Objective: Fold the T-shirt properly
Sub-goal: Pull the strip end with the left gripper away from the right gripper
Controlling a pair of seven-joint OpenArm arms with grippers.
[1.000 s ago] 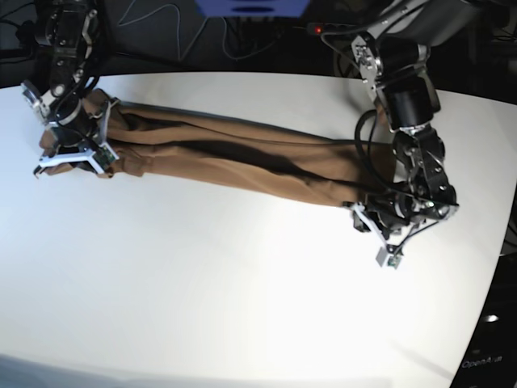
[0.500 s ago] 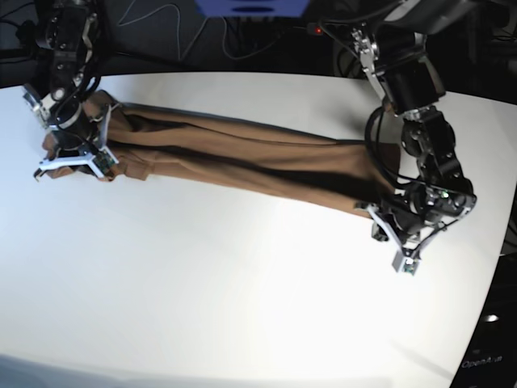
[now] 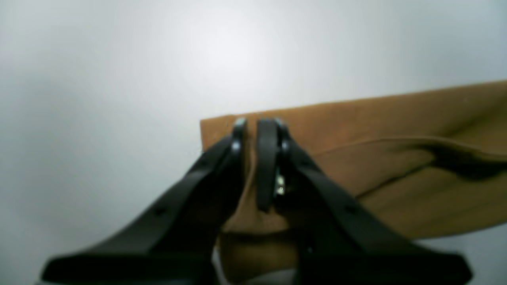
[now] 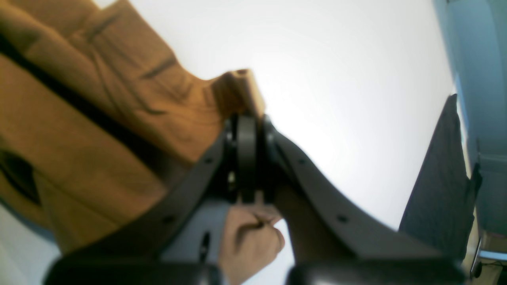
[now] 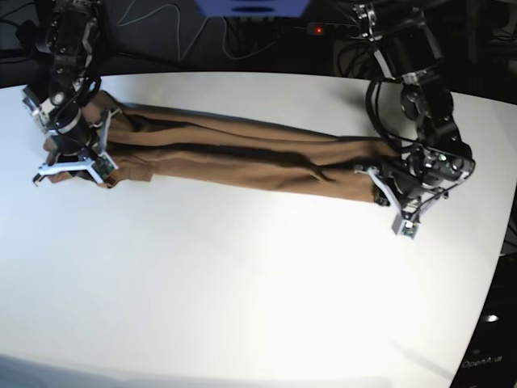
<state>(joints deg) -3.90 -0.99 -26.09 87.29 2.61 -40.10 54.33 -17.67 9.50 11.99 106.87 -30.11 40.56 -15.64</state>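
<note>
Both claws are pressed together on cloth. The left claw [image 3: 257, 130] pinches one end of the shirt [image 5: 234, 158], right by a straight corner of the brown fabric. The right claw [image 4: 246, 130] pinches the other end, where the cloth is bunched and wrinkled, and a small wad of it pokes out below the fingers [image 4: 246, 158].

The shirt is stretched into a long, narrow band across the back part of the white bench [image 5: 242, 283]. It runs between the two claws, with dark creases along its length. Most of it seems to lie on the bench, but the blurry wrist views do not let me tell if the ends are lifted a little.

The front part of the bench is bare white, with a bright glare in the middle. Behind the bench it is dark, with loose cables [image 5: 161, 20], a blue thing [image 5: 250, 6] at the top edge and a small red light [image 5: 318, 30]. In the right wrist view, a dark gray panel [image 4: 439, 182] stands off to the side past the bench edge.
</note>
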